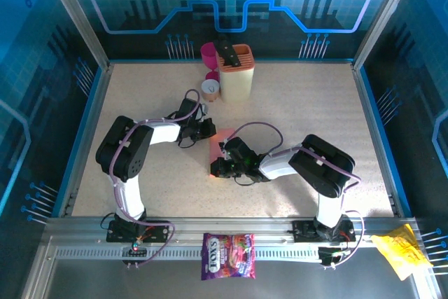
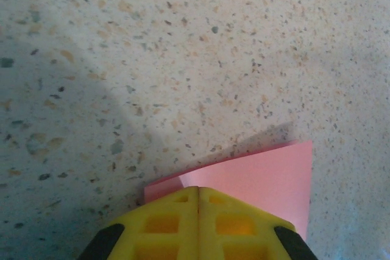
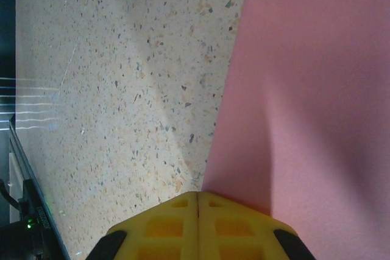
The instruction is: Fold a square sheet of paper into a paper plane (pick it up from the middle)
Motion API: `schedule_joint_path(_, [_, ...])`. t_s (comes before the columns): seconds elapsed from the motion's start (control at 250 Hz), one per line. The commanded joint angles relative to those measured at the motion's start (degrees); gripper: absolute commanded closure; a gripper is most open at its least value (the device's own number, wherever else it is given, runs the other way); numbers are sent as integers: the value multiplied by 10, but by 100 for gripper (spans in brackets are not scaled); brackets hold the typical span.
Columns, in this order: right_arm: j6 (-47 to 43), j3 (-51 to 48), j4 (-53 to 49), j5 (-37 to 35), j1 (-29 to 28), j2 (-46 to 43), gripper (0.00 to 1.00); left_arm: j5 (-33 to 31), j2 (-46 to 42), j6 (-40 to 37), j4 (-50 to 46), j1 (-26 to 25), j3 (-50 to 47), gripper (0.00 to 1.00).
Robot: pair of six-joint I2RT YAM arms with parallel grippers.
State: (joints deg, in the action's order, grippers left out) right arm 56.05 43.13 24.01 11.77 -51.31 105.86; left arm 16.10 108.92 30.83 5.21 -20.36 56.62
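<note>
The square sheet of paper (image 1: 222, 141) is salmon pink and lies on the speckled table mid-field, between my two grippers. In the left wrist view the sheet (image 2: 262, 178) shows a flap folded over, with a darker under-layer peeking out at its left edge. My left gripper (image 1: 208, 129) (image 2: 198, 188) is shut, its yellow tips over that folded corner. My right gripper (image 1: 218, 166) (image 3: 198, 194) is shut too, its tips at the left edge of the sheet (image 3: 304, 89). Whether either one pinches the paper cannot be told.
At the back stand a cream holder with an orange top (image 1: 236, 71), a magenta cup (image 1: 208, 52) and a small cup (image 1: 211, 89). A purple candy bag (image 1: 228, 255) and a yellow bag (image 1: 400, 250) lie on the near rail.
</note>
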Motion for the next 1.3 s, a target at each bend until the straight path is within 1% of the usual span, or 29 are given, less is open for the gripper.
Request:
schedule_joint_path(0.0, [-29,-27,-144,35,5,7,100,-20,10,-18,-15,1,-11,97])
schedule_joint_path(0.084, [-52,-4,-155,60,18,-34,100,-23,11,-20,-13,1,-19,99])
schedule_joint_path(0.172, [-72,25,-184,69,26,-69,100,-26,10,-20,-8,1,-26,99])
schedule_joint_path(0.316, [-95,64,-223,59,43,-110,100,-26,12,-18,-4,1,-30,99])
schedule_joint_path(0.415, [-97,70,-228,43,57,-116,100,-27,15,-17,-1,1,-31,100])
schedule_joint_path(0.527, [-94,97,-223,27,71,-97,100,-27,19,-17,1,1,-31,100])
schedule_joint_path(0.675, [-79,121,-186,29,85,-49,100,-27,25,-17,1,0,-30,100])
schedule_joint_path(0.811, [-74,156,-177,36,86,-3,100,-27,29,-18,-1,-1,-28,100])
schedule_joint_path(1.095, [-82,210,-192,40,86,56,100,-26,33,-23,-4,-3,-26,100])
schedule_joint_path(1.294, [-92,228,-214,30,87,89,100,-26,33,-23,-10,-2,-23,100])
